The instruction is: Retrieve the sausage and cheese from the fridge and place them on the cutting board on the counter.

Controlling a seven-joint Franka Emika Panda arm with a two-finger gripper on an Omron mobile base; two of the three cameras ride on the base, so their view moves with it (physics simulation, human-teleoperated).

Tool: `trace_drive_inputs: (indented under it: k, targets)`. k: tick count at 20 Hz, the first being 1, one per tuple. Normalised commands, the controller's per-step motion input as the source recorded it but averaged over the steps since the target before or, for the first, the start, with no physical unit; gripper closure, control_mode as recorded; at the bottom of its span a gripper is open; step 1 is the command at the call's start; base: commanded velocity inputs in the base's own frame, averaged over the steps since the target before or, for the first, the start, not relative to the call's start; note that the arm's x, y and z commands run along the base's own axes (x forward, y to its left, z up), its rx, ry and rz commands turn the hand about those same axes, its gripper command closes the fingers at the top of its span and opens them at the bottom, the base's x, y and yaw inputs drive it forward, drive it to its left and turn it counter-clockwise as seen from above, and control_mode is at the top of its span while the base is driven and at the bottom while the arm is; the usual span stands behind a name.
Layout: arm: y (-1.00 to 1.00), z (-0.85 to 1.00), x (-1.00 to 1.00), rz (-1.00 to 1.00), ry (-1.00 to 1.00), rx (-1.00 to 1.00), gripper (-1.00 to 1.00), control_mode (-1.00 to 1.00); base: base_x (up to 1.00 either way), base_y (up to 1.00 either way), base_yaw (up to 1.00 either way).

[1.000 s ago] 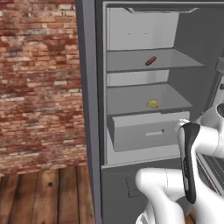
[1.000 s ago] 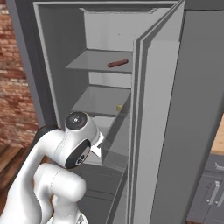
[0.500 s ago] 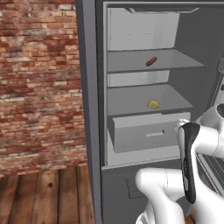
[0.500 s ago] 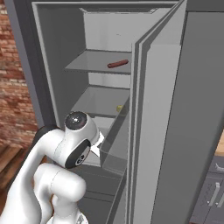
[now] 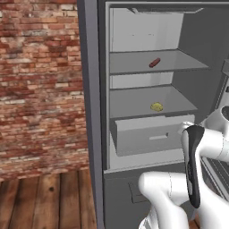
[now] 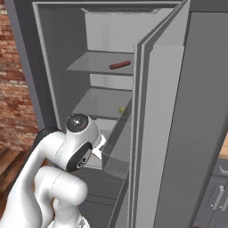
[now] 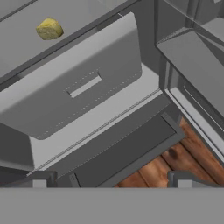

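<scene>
One sausage (image 5: pixel 154 62) and one cheese (image 5: pixel 156 106) inside the fridge (image 5: pixel 91 112).

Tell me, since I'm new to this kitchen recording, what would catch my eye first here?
The tall dark grey fridge stands wide open against a red brick wall, its pale grey shelves nearly bare. A small reddish-brown sausage lies on the upper shelf, and a pale yellow chunk of cheese sits on the shelf below, just above the pale grey drawer. The white robot arm rises in front.

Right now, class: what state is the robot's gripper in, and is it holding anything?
Gripper: open and empty, aimed at the fridge below its drawer.
</scene>
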Motion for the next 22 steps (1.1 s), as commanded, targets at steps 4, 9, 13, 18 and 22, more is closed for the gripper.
trace_drive_inputs:
  k: [4, 9, 13, 18, 22]
  targets:
    - [0.0, 0.0, 0.0, 0.0, 0.0, 0.0, -1.0, -1.0, 0.0, 0.0, 0.0]
    - [0.0, 0.0, 0.0, 0.0, 0.0, 0.0, -1.0, -1.0, 0.0, 0.0, 0.0]
    - [0.0, 0.0, 0.02, 0.0, 0.0, 0.0, -1.0, -1.0, 0.0, 0.0, 0.0]
    - [0.14, 0.06, 0.32, 0.04, 0.01, -0.01, -1.0, -1.0, 0.0, 0.0, 0.0]
    - [0.25, 0.38, 0.43, 0.26, -0.04, 0.0, -1.0, -1.0, 0.0, 0.0, 0.0]
